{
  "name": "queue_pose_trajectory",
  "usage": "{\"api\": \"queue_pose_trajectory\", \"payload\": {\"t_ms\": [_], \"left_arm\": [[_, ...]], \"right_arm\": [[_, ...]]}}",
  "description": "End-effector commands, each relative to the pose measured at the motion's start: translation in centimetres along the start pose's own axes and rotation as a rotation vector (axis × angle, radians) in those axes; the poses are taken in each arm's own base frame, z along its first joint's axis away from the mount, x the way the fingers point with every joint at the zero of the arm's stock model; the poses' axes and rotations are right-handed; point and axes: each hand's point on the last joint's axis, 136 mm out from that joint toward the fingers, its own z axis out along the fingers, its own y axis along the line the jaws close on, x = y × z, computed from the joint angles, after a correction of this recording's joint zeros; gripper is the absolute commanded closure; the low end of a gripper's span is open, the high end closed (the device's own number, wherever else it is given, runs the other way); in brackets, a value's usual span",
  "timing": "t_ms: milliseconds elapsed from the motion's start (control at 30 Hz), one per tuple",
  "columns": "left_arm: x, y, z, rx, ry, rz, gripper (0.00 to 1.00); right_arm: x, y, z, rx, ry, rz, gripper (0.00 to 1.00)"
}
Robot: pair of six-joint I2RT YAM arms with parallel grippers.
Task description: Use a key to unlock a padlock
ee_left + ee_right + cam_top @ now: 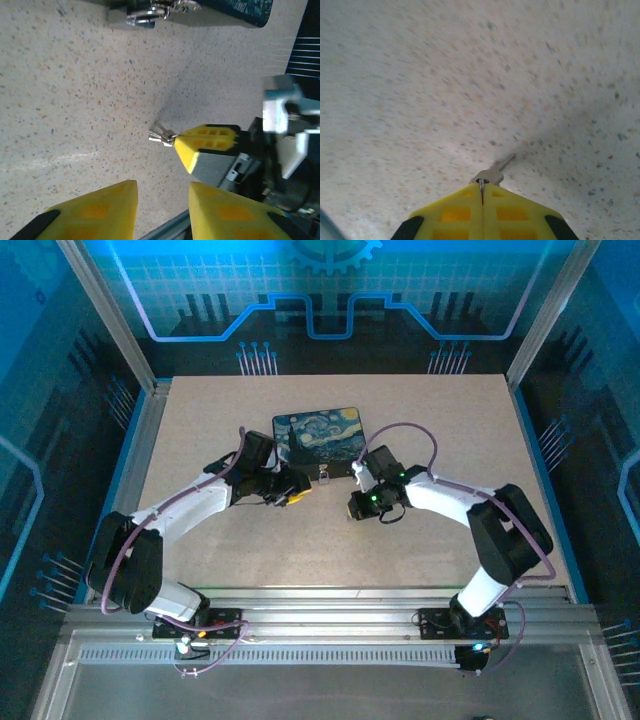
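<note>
My right gripper [481,191] is shut on the ring of the silvery key [495,173], and the blade points away just above the speckled table. In the left wrist view the key [162,136] sticks out of the right gripper's yellow fingertips [200,145], a little ahead of my left gripper [162,200]. The left gripper stands open with nothing between its yellow fingers. From above, the left gripper [294,496] sits just in front of the painted box, with the small padlock [323,477] hanging at the box's front edge. Shiny metal of the padlock [147,15] shows at the top of the left wrist view.
The black box with the blue-and-yellow night-painting lid [320,432] stands at the table's middle back. Both forearms angle inward toward it. Metal frame rails [140,440] border the table on the left and right, and a slotted rail runs along the near edge.
</note>
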Motion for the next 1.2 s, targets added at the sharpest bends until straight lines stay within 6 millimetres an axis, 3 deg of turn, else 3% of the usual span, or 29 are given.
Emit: {"api": "queue_pose_trajectory", "payload": {"t_ms": [0,233,467,600,967,1167], "left_arm": [[-0.8,0.1,-1.3,-0.041,-0.043,0.023,0.66],[-1.5,0.4,-2.2,-0.067,-0.075,0.038,0.65],[-1.5,0.5,-2.2,-0.070,-0.080,0.041,0.65],[-1.4,0.6,-2.3,-0.070,-0.081,0.042,0.64],[-1.3,0.9,-2.4,-0.082,-0.083,0.045,0.64],[-1.3,0.9,-2.5,-0.082,-0.085,0.047,0.64]], "right_arm": [[1.9,-2.0,0.7,0.067,0.048,0.080,0.97],[2.9,-3.8,-0.7,0.141,0.057,0.116,0.83],[2.1,-3.3,-1.6,0.136,0.028,0.095,0.69],[1.7,-2.8,-1.1,0.144,0.038,0.068,0.64],[1.6,-2.7,1.6,0.184,0.088,0.040,0.63],[2.7,-3.0,2.3,0.188,0.116,0.059,0.73]]}}
